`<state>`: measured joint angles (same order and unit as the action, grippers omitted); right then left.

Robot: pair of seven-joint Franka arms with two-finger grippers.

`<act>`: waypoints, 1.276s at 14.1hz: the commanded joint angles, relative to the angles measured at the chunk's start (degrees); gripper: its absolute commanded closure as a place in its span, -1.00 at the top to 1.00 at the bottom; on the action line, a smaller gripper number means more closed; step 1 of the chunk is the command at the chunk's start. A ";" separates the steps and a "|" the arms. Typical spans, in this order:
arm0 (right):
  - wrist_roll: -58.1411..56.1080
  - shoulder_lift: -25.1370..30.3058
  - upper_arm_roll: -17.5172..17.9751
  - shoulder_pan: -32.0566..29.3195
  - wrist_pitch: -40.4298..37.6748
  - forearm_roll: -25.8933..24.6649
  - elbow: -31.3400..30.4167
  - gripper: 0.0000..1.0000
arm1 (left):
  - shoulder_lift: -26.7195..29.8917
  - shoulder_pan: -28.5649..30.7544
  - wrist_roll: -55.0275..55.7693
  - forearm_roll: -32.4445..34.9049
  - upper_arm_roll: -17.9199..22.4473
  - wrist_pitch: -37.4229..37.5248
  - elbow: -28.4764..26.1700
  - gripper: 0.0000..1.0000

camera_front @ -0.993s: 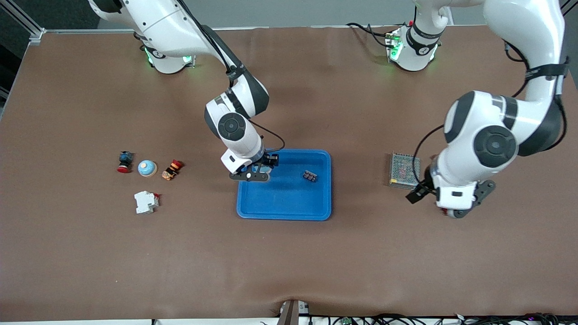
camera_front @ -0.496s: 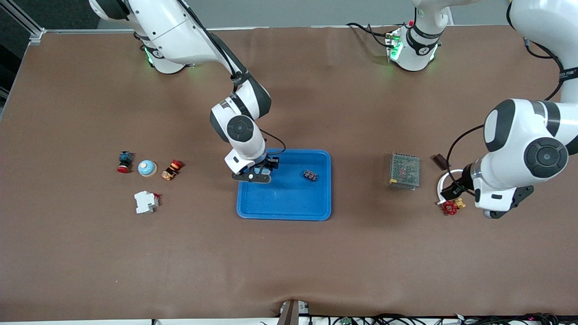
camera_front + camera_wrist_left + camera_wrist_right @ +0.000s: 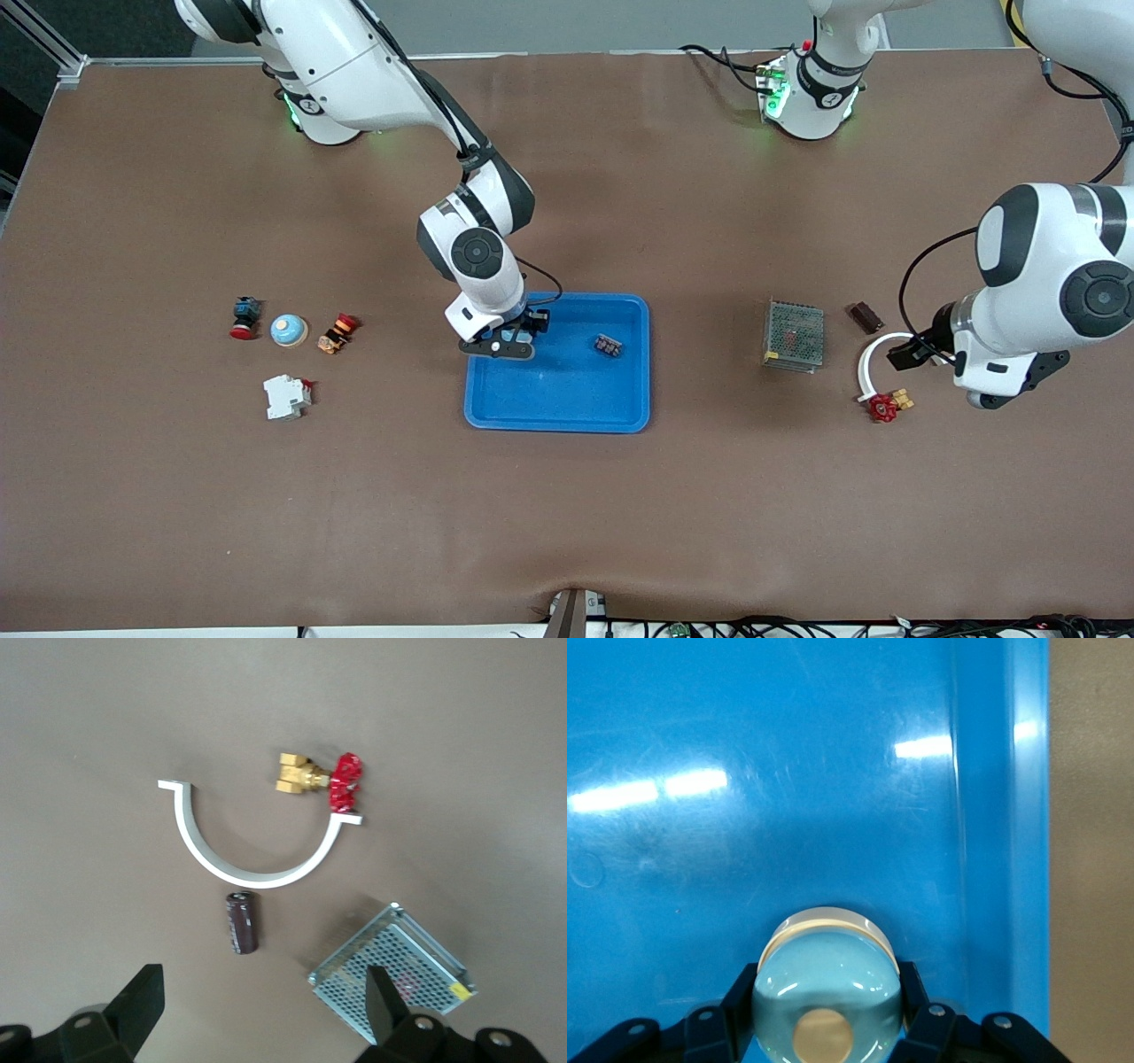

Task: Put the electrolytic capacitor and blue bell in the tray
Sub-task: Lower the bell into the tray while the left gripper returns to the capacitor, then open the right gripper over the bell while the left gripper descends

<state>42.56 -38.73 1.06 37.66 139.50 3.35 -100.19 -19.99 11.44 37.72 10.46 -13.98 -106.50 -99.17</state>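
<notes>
My right gripper is shut on a pale blue bell, held low over the corner of the bright blue tray toward the right arm's end. The tray floor fills the right wrist view. The electrolytic capacitor, a dark brown cylinder, lies on the table beside the mesh box; the left wrist view shows the capacitor lying apart from my open left gripper. That left gripper hangs over the table by the white bracket, with nothing in it.
A grey mesh box, a white half-ring bracket and a red-handled brass valve lie near the capacitor. A small dark part sits in the tray. Another pale blue bell, two red-capped switches and a white breaker lie toward the right arm's end.
The left arm has swung away from the mesh box toward its own end of the table, uncovering capacitor, bracket and valve. The right gripper came down slightly over the tray with the bell.
</notes>
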 commanded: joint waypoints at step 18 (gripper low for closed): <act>0.77 6.29 -0.62 0.58 -9.75 -1.33 0.88 1.00 | -5.93 3.41 -1.95 1.32 -0.61 -16.27 -18.08 0.94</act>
<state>42.58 -35.80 0.89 37.85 133.19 3.04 -98.73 -25.21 14.07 36.75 10.46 -14.14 -120.28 -116.39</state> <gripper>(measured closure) 0.000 0.000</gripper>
